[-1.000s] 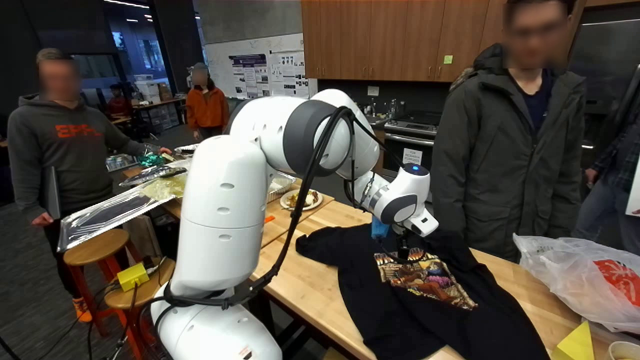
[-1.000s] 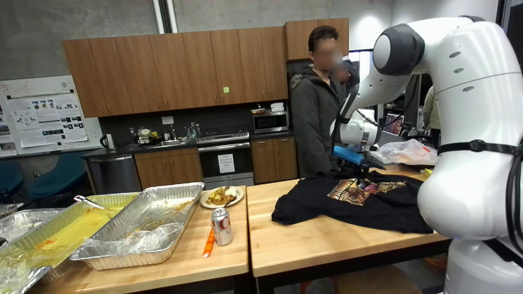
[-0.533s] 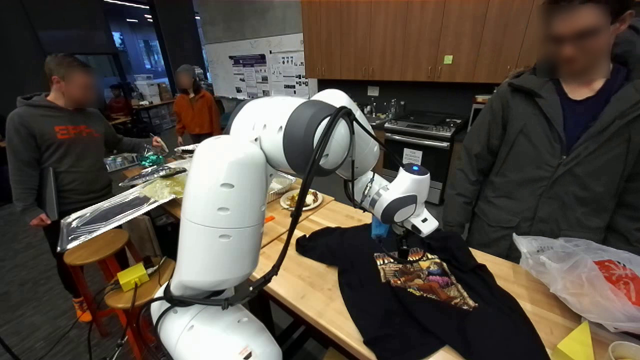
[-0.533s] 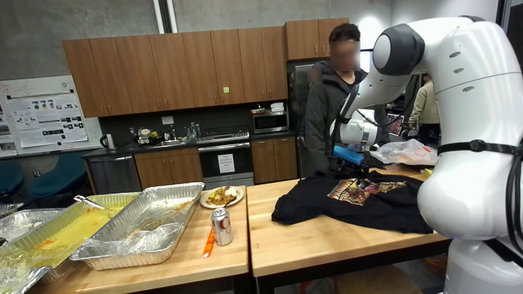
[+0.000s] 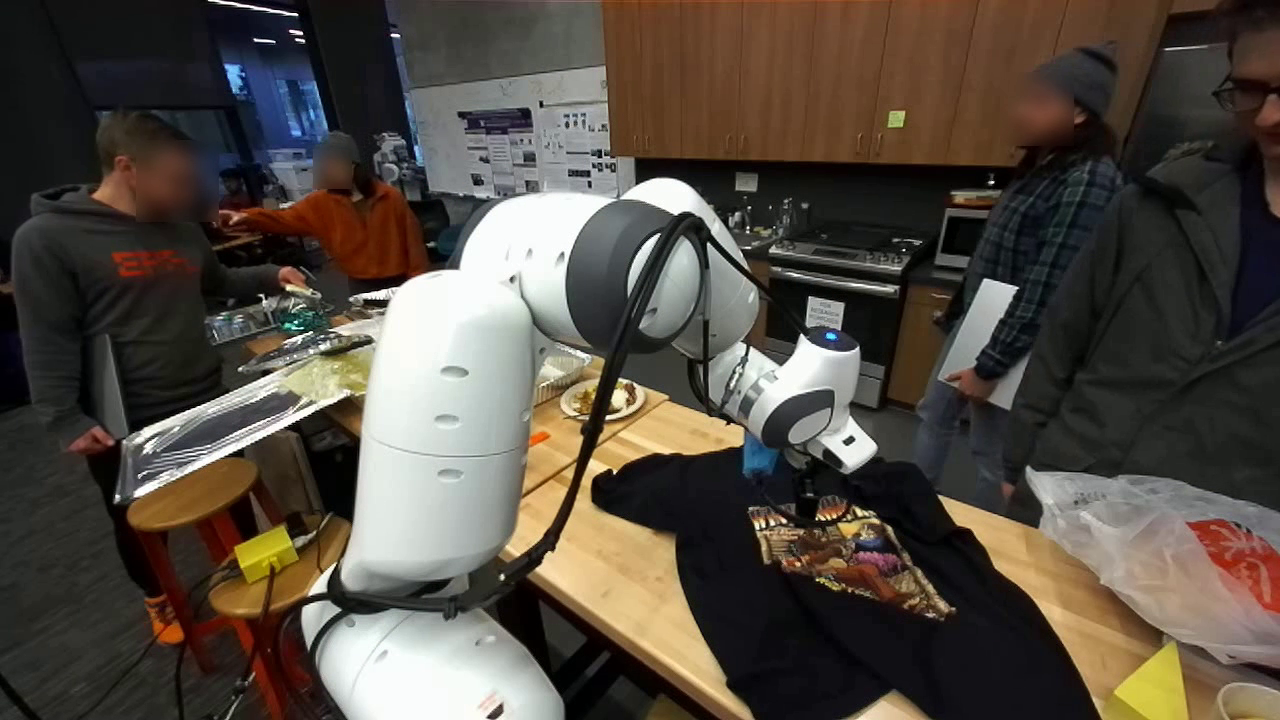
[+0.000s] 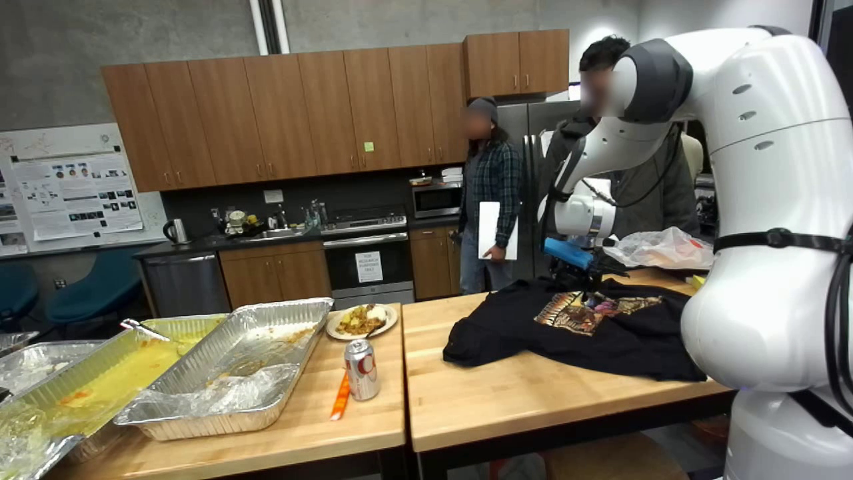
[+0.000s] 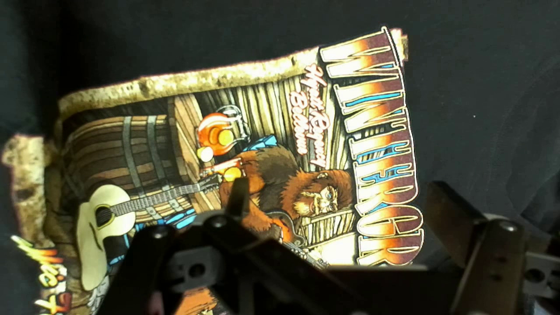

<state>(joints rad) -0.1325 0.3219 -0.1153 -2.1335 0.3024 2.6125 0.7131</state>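
My hand [image 7: 339,197] is spread wide, nothing in it. Black shirt [image 5: 835,620] lies directly below it, printed picture [image 7: 262,131] showing through the gap; can't call contact. In an exterior view the shirt's long run goes far left to near right, hand over the far half, most cloth on its near side. Surface: wooden counter [image 6: 506,393], plastic bag [image 5: 1140,560] right of the shirt. Room: kitchen, stove [image 6: 341,263] and a person in a dark coat [image 5: 1140,390] beyond.
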